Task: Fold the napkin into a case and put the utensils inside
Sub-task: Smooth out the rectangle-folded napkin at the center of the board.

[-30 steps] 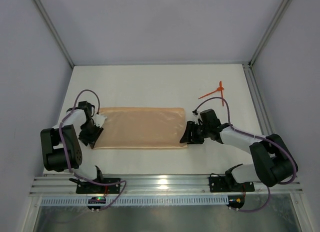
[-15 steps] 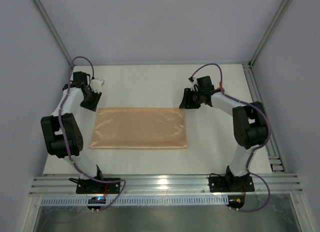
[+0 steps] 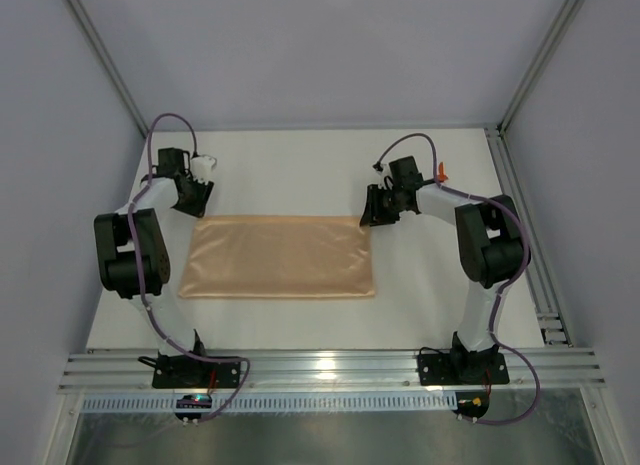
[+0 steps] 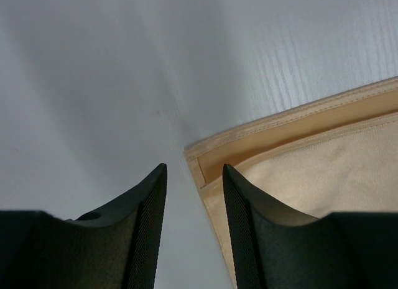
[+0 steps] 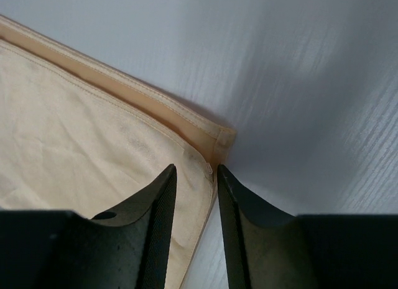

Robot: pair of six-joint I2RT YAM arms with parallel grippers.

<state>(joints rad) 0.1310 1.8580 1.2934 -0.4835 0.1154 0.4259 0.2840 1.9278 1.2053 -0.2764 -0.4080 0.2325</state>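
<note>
the napkin (image 3: 278,257) lies flat about the middle of the white table (image 3: 300,165), folded into a wide peach-orange rectangle with its long sides parallel to the table's near edge and its stitched hems slightly offset at the far side. the left gripper (image 4: 194,169) sits low at the napkin's far left corner. its jaws are a narrow gap apart with bare table and the cloth's corner between them, the corner not pinched. the right gripper (image 5: 196,169) sits low at the napkin's far right corner. its jaws are also only narrowly parted and straddle the cloth's right-hand edge just below the corner, with the cloth lying flat between them rather than lifted or bunched. of the utensils (image 3: 440,171) only a small orange-red piece shows, toward the table's far right corner, just behind the right arm (image 3: 480,235), which hides the rest. that piece is apart from the napkin.
</note>
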